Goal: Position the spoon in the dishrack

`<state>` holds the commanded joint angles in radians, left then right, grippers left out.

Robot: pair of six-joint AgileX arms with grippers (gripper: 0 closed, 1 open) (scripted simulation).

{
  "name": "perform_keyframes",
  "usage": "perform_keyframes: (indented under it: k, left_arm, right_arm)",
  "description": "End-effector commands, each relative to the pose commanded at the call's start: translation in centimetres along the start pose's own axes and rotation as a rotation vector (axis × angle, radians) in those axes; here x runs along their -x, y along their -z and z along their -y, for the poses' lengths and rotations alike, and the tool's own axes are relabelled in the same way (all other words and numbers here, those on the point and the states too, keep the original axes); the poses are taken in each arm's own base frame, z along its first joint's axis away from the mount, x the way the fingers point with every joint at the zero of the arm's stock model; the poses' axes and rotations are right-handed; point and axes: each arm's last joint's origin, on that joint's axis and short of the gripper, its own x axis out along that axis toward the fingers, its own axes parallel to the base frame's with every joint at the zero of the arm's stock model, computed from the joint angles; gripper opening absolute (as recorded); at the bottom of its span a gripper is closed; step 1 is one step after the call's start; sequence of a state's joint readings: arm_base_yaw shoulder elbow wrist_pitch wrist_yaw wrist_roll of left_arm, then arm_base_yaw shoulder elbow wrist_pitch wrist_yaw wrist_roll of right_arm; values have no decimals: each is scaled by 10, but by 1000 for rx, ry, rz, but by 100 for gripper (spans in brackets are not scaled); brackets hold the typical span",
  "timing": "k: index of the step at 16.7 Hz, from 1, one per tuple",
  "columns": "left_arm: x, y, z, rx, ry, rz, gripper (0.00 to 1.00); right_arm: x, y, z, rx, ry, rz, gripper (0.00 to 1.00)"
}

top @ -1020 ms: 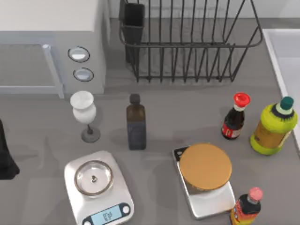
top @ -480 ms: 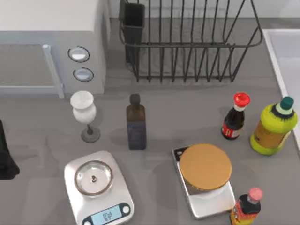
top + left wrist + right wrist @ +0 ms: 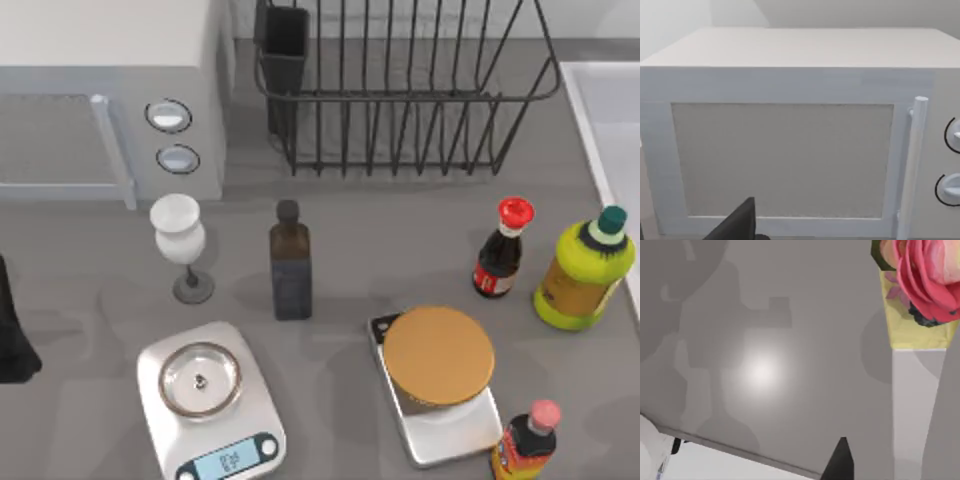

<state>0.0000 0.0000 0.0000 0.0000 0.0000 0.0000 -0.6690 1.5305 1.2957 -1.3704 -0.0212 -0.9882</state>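
The dishrack (image 3: 400,95) is a dark wire basket at the back of the table, right of centre, with a black utensil cup (image 3: 285,45) at its left corner. The spoon is out of view. My left arm (image 3: 10,335) is a dark shape at the table's left edge. In the left wrist view a dark part of the left gripper (image 3: 737,225) faces the microwave door (image 3: 782,160). A dark tip of my right gripper (image 3: 840,460) hangs over bare grey tabletop in the right wrist view.
A white microwave (image 3: 110,90) fills the back left. Between the arms stand a white goblet (image 3: 180,245), a dark bottle (image 3: 290,265), two kitchen scales (image 3: 210,400) (image 3: 440,385), the right one under an orange lid, sauce bottles (image 3: 500,250) (image 3: 525,440) and a yellow-green bottle (image 3: 585,270).
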Motion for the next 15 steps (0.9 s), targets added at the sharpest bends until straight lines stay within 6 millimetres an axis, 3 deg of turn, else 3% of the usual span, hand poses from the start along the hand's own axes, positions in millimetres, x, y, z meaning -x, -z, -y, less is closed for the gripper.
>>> perform_keyframes:
  k: [4, 11, 15]
  left_arm:
    - [0, 0, 0, 0, 0, 0, 100]
    - [0, 0, 0, 0, 0, 0, 100]
    - [0, 0, 0, 0, 0, 0, 100]
  right_arm:
    - [45, 7, -14, -3, 36, 23, 0]
    - [47, 4, -16, -2, 53, 24, 0]
    - [55, -32, -27, 24, 242, 54, 0]
